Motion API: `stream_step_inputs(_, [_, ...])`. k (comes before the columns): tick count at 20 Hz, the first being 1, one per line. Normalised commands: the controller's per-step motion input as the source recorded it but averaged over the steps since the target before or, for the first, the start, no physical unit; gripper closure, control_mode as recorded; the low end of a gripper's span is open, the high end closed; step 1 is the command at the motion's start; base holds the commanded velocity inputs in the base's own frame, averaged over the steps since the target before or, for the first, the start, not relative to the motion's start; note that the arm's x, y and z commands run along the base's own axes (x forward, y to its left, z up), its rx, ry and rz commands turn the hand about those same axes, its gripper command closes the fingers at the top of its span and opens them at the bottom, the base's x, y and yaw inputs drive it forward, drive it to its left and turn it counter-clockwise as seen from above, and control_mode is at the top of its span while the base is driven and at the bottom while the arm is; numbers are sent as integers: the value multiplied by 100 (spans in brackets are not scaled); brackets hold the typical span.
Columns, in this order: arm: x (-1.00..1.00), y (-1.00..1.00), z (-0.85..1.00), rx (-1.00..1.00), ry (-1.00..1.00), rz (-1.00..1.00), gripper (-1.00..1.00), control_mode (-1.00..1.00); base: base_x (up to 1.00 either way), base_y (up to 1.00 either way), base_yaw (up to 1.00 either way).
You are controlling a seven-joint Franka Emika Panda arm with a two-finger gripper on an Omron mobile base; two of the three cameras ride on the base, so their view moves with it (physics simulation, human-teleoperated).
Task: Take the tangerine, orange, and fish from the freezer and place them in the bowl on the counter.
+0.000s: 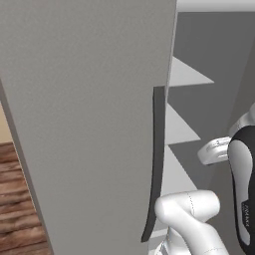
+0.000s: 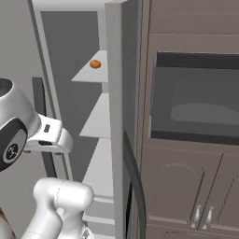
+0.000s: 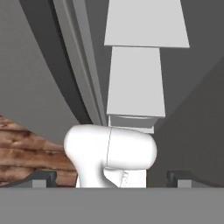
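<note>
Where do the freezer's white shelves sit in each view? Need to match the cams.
Left base view: white shelves stacked right of centre, behind the open freezer door's edge.
Right base view: white shelves stacked left of centre, with a small orange fruit on the top one.
Hand view: white shelves stacked in the upper centre.
Shared landmark: the open grey freezer door, left of the shelves in all three.

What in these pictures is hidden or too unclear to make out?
- Small orange fruit on a freezer shelf, right base view: too small to tell tangerine from orange.
- Lower shelves, right base view: partly hidden by the arm.
- Pincer, hand view: outer parts of the fingers cut off at the side edges.
</note>
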Motion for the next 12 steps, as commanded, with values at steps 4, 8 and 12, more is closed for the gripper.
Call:
stream_step_inputs(4, [0,-4,0,0,-2,0,-100,-100,0,0,0])
stream_step_inputs(8, [-1,-24,11,1,-19,6,-100,-100,0,0,0])
stream_step_inputs(12, [0,-14,17,2,-28,2,-100,-100,0,0,0])
